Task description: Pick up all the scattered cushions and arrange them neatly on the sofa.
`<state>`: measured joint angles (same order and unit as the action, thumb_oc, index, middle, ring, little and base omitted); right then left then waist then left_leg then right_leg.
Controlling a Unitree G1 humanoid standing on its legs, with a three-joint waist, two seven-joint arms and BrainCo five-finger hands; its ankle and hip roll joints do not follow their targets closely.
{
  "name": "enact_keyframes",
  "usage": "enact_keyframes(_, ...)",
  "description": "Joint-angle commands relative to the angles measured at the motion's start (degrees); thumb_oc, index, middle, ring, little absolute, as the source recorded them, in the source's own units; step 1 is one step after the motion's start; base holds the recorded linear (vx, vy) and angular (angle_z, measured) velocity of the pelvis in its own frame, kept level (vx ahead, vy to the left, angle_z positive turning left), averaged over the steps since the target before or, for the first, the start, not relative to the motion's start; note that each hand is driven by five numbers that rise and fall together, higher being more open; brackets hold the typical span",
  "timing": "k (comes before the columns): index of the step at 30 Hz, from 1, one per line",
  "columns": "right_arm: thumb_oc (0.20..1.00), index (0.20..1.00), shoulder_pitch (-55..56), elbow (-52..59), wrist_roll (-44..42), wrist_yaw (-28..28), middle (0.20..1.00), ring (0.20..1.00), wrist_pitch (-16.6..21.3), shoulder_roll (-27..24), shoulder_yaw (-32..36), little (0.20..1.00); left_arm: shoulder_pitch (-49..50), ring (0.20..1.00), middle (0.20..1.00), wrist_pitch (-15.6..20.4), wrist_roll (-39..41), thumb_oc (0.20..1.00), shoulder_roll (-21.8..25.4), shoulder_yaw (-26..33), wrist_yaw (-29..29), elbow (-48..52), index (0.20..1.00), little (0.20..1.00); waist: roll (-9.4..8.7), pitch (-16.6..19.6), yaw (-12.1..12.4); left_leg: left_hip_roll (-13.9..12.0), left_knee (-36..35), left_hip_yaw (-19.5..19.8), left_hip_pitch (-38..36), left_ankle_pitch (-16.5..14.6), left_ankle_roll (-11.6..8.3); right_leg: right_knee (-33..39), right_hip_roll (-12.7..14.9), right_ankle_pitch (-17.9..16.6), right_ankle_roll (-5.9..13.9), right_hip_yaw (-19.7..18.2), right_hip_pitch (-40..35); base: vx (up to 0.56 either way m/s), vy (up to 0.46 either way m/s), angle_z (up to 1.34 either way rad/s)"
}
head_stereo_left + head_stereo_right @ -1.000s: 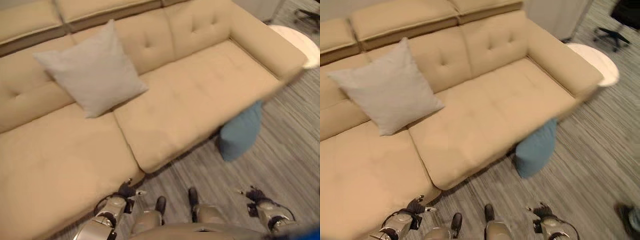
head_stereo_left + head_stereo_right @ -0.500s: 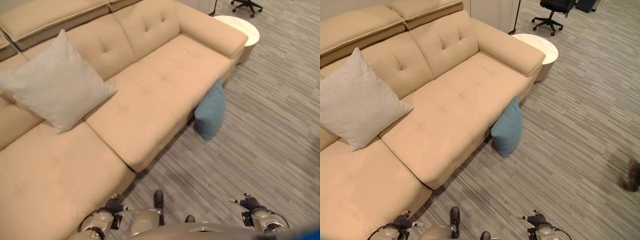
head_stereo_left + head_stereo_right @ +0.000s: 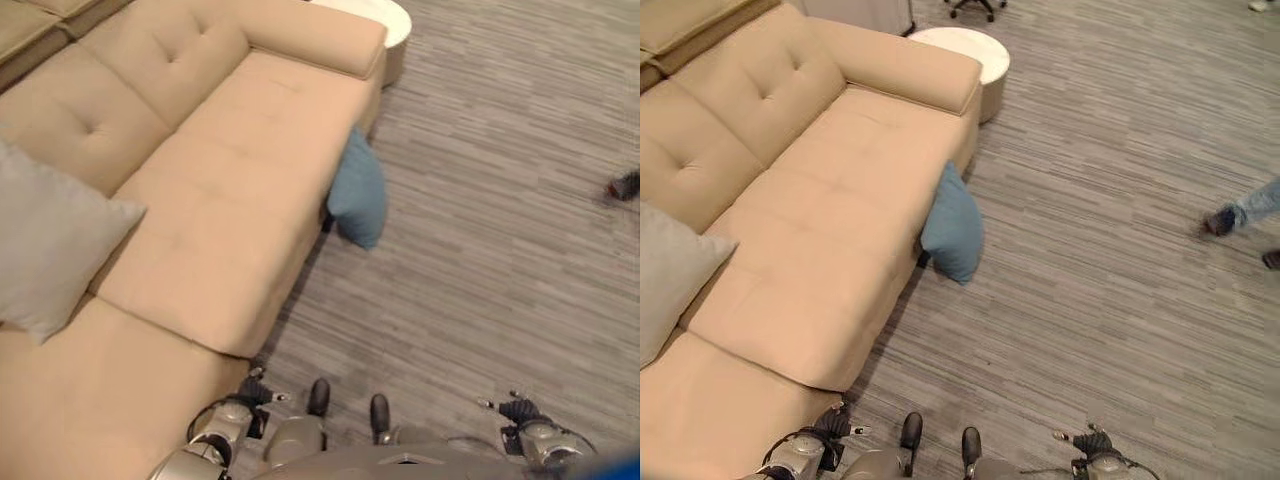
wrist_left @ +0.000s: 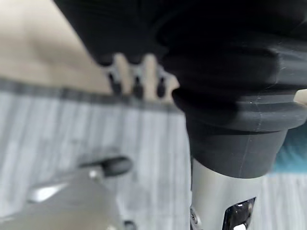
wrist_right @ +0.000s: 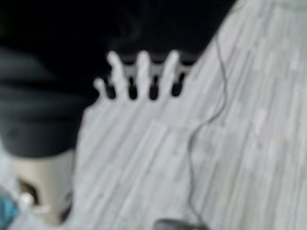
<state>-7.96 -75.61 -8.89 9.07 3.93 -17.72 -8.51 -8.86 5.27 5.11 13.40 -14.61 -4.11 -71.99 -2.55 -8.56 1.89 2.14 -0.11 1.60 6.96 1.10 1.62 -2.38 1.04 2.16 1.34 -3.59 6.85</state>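
My left hand (image 3: 252, 391) and right hand (image 3: 514, 408) hang low, fingers relaxed, holding nothing. Step in hand: approach. Next, I walk forward to the blue cushion (image 3: 953, 228) leaning on the sofa (image 3: 830, 190) front; grey cushion (image 3: 670, 275) already seated left.

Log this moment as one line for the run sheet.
blue cushion: on floor, leaning on sofa front | grey cushion: on sofa | left hand, right hand: low, empty

Your left hand (image 3: 252, 393) and right hand (image 3: 516, 409) each show silver fingers with dark tips, a dark ribbed cover over the back and wrist, and a silver-grey forearm behind, at 7 and 5 o'clock.
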Motion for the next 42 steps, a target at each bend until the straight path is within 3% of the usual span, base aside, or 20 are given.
enact_keyframes(1, 1.0, 1.0, -0.3, 1.5, -0.7, 1.2, 1.0, 1.0, 0.6, -0.8, -1.6, 1.0, -1.0, 1.0, 1.0, 0.4, -0.4, 1.0, 1.4, 0.6, -0.8, -1.1, 1.0, 1.0, 0.26, 0.0, 2.6, 0.4, 5.5, 1.8, 2.2, -6.2, -0.65, -2.9, 1.6, -0.6, 4.35, 10.5, 1.7, -0.04, -0.042, -1.16)
enact_keyframes(2, 1.0, 1.0, -0.1, 2.0, -0.2, 1.3, 1.0, 1.0, 0.6, -0.6, -2.0, 1.0, -1.0, 1.0, 1.0, 0.3, -0.6, 1.0, 1.7, 0.9, -0.9, -1.1, 1.0, 1.0, 0.31, 0.2, 3.1, -0.7, 4.6, 0.1, 1.5, -5.9, -0.91, -3.3, 2.8, -0.3, 4.23, 15.6, 1.8, 0.03, -0.033, -1.32)
enact_keyframes(4, 1.0, 1.0, -0.1, 2.6, 0.3, 1.6, 1.0, 1.0, 0.6, -0.5, -2.3, 1.0, -0.7, 1.0, 1.0, 0.1, -0.8, 1.0, 2.2, 1.1, -0.8, -1.2, 1.0, 1.0, 0.64, 0.4, 3.1, -1.7, 3.3, -1.4, 0.2, -5.7, -1.03, -4.2, 3.6, 0.2, 3.94, 20.0, 2.2, 0.1, -0.073, -0.95)
enact_keyframes(9, 1.0, 1.0, 0.8, 2.2, 0.0, 1.7, 1.0, 1.0, 0.8, -0.9, -2.4, 1.0, -0.9, 1.0, 1.0, 0.1, -1.5, 1.0, 1.7, 0.6, -0.6, -1.7, 1.0, 1.0, 0.28, 0.5, 1.7, -1.6, 7.2, -2.4, -0.6, -7.2, -2.24, -0.8, 2.3, 0.9, 2.0, 18.1, 0.3, 0.13, -0.138, -0.26)
enact_keyframes(10, 1.0, 1.0, 1.4, 2.4, -0.4, 1.7, 1.0, 1.0, 1.0, -1.3, -2.5, 1.0, -1.3, 1.0, 1.0, 0.1, -1.7, 1.0, 1.0, -0.2, -0.4, -1.7, 1.0, 1.0, 0.23, -0.6, 1.4, -2.2, 14.5, -2.7, 1.3, -7.8, -3.27, -0.2, 1.7, 1.3, 0.78, 17.3, -1.3, 0.11, -0.188, 0.2)
enact_keyframes(11, 1.0, 1.0, 1.4, 2.4, -0.4, 1.7, 1.0, 1.0, 1.0, -1.3, -2.5, 1.0, -1.3, 1.0, 1.0, 0.1, -1.7, 1.0, 1.0, -0.2, -0.4, -1.7, 1.0, 1.0, 0.16, -0.5, 1.3, -2.1, 14.4, -2.6, 1.5, -7.7, -3.25, -0.2, 1.8, 1.3, 0.8, 17.4, -1.1, 0.09, -0.186, 0.3)
enact_keyframes(14, 1.0, 1.0, 1.2, 2.8, -1.0, 2.2, 1.0, 1.0, 1.2, -1.9, -2.8, 1.0, -2.1, 1.0, 1.0, 0.2, -1.0, 1.0, -0.3, -1.6, -0.4, -0.9, 1.0, 1.0, 0.07, -2.9, 1.9, -2.6, 28.8, -1.4, 8.1, -4.5, -3.81, 0.7, 1.0, 2.1, -1.2, 16.8, -4.2, 0.11, -0.152, 0.2)
enact_keyframes(15, 1.0, 1.0, 1.1, 2.8, -1.0, 2.2, 1.0, 1.0, 1.2, -1.9, -2.8, 1.0, -2.2, 1.0, 1.0, 0.2, -1.0, 1.0, -0.3, -1.6, -0.4, -0.9, 1.0, 1.0, -0.05, -2.7, 1.8, -2.4, 28.5, -1.4, 8.3, -4.3, -3.78, 0.7, 1.1, 2.1, -1.17, 17.0, -4.0, 0.26, -0.148, -0.16)
enact_keyframes(16, 1.0, 1.0, 1.4, 2.6, -0.9, 2.2, 1.0, 1.0, 0.9, -2.0, -3.2, 1.0, -2.3, 1.0, 1.0, 0.4, -0.8, 1.0, -0.8, -2.5, -0.3, -0.6, 1.0, 1.0, -0.4, -2.7, 2.7, 0.2, 26.3, -1.0, 11.3, -6.0, -2.7, 2.5, 0.6, 2.6, -0.78, 16.1, -6.1, 0.17, -0.065, -0.17)
enact_keyframes(18, 1.0, 1.0, 1.6, 2.4, -0.7, 2.2, 1.0, 1.0, 1.0, -1.9, -3.2, 1.0, -2.2, 1.0, 1.0, 0.4, -0.9, 1.0, -1.0, -2.7, -0.3, -0.6, 1.0, 1.0, -0.66, -2.3, 2.9, 1.3, 23.8, -1.0, 12.0, -6.2, -2.25, 3.1, 0.6, 2.8, -0.5, 15.7, -6.7, 0.22, -0.057, -0.13)
enact_keyframes(22, 1.0, 1.0, 1.5, 2.0, -0.8, 2.5, 1.0, 1.0, 1.0, -2.0, -3.6, 1.0, -1.9, 1.0, 1.0, 0.5, -0.9, 1.0, -1.0, -2.8, 0.0, -0.6, 1.0, 1.0, 0.07, -1.2, 5.0, 2.5, 12.1, -1.8, 15.6, 1.0, -2.88, 5.4, -2.5, 3.6, 0.01, 13.3, -9.8, 0.29, -0.008, -0.1)
enact_keyframes(23, 1.0, 1.0, 1.5, 2.2, -0.5, 2.2, 1.0, 1.0, 1.0, -1.5, -3.8, 1.0, -1.0, 1.0, 1.0, 0.3, -1.1, 1.0, -0.6, -2.2, 0.0, -0.8, 1.0, 1.0, -0.32, 0.3, 5.7, 3.1, 8.7, 0.0, 12.4, 0.4, -1.45, 4.1, -3.1, 4.8, 0.33, 12.1, -11.0, 0.42, 0.072, -0.38)
enact_keyframes(26, 1.0, 1.0, 1.8, 2.3, 0.1, 2.1, 1.0, 1.0, 1.2, -1.3, -3.6, 1.0, -0.6, 1.0, 1.0, 0.1, -1.3, 1.0, 0.0, -1.3, -0.2, -0.9, 1.0, 1.0, -0.94, 1.6, 5.9, 3.6, 8.0, 0.1, 10.1, -0.2, -0.72, 0.7, -2.3, 5.6, 1.19, 12.1, -11.0, 0.28, 0.066, -0.77)
enact_keyframes(28, 1.0, 1.0, 2.0, 2.2, 1.1, 1.4, 1.0, 1.0, 1.0, -1.0, -3.7, 1.0, -0.1, 1.0, 1.0, 0.0, -1.6, 1.0, 0.5, -0.6, -0.2, -0.9, 1.0, 1.0, -1.34, 2.2, 7.0, 3.5, 7.7, 0.0, 6.9, -2.1, 0.47, -6.4, -1.5, 5.9, 3.26, 12.4, -10.3, 0.28, 0.084, -0.76)
enact_keyframes(29, 1.0, 1.0, 1.3, 2.2, 1.9, 0.8, 1.0, 1.0, 0.5, -1.0, -3.7, 1.0, -0.1, 1.0, 1.0, -0.2, -1.4, 1.0, 1.1, -0.1, -0.2, -0.4, 1.0, 1.0, -0.95, 1.7, 6.6, 3.3, 7.7, 0.3, 4.1, -3.8, 1.78, -15.8, 0.3, 2.0, 6.7, 13.1, -6.6, 0.3, 0.101, -0.76)
enact_keyframes(32, 1.0, 1.0, 0.8, 2.7, 2.3, 0.5, 1.0, 1.0, 0.4, -1.0, -3.4, 1.0, -0.2, 1.0, 1.0, -0.4, -1.0, 1.0, 1.5, 0.0, -0.5, -0.1, 1.0, 1.0, 0.91, 1.1, 5.2, 3.0, 7.8, 2.4, 1.7, -5.1, 3.33, -27.1, 0.7, -2.9, 9.07, 12.2, -0.1, 0.22, 0.062, -0.14)
enact_keyframes(34, 1.0, 1.0, 0.6, 2.9, 2.4, 0.3, 1.0, 1.0, 0.3, -0.9, -3.7, 1.0, -0.1, 1.0, 1.0, -0.2, -0.9, 1.0, 1.3, -0.1, -0.6, -0.3, 1.0, 1.0, 1.98, 1.1, 4.5, 2.9, 6.6, 3.9, -0.5, -5.7, 3.55, -24.7, 1.6, -0.1, 6.97, 12.6, 2.7, 0.33, -0.019, 0.43)
enact_keyframes(35, 1.0, 1.0, 0.5, 3.2, 2.3, 0.4, 1.0, 1.0, 0.4, -0.9, -4.1, 1.0, -0.2, 1.0, 1.0, -0.2, -0.9, 1.0, 1.1, -0.1, -0.5, -0.7, 1.0, 1.0, 2.4, 0.8, 3.7, 2.9, 6.2, 5.3, -2.2, -6.4, 3.13, -19.0, 1.9, 2.2, 4.61, 12.2, 4.0, 0.39, -0.119, 0.46)
enact_keyframes(40, 1.0, 1.0, 0.6, 2.8, 2.5, 0.5, 1.0, 1.0, 0.1, -1.2, -4.8, 1.0, -0.3, 1.0, 1.0, 0.3, -0.8, 1.0, 0.2, 0.1, -0.6, -1.8, 1.0, 1.0, 2.35, 0.3, 2.0, 2.9, 5.4, 8.5, -6.5, -9.0, 1.64, -6.3, 2.9, -1.9, 4.64, 7.3, 8.3, 0.3, -0.173, 0.36)
enact_keyframes(42, 1.0, 1.0, 1.4, 2.4, 2.3, 0.6, 1.0, 1.0, 0.3, -1.0, -4.9, 1.0, 0.6, 1.0, 1.0, 0.5, -0.4, 1.0, -0.2, 0.5, -0.9, -2.5, 1.0, 1.0, 0.79, 1.5, 1.9, 2.6, 6.9, 10.2, -8.2, -11.1, 0.35, -4.2, 2.0, -3.0, 4.18, 6.0, 6.3, 0.32, -0.266, 0.75)
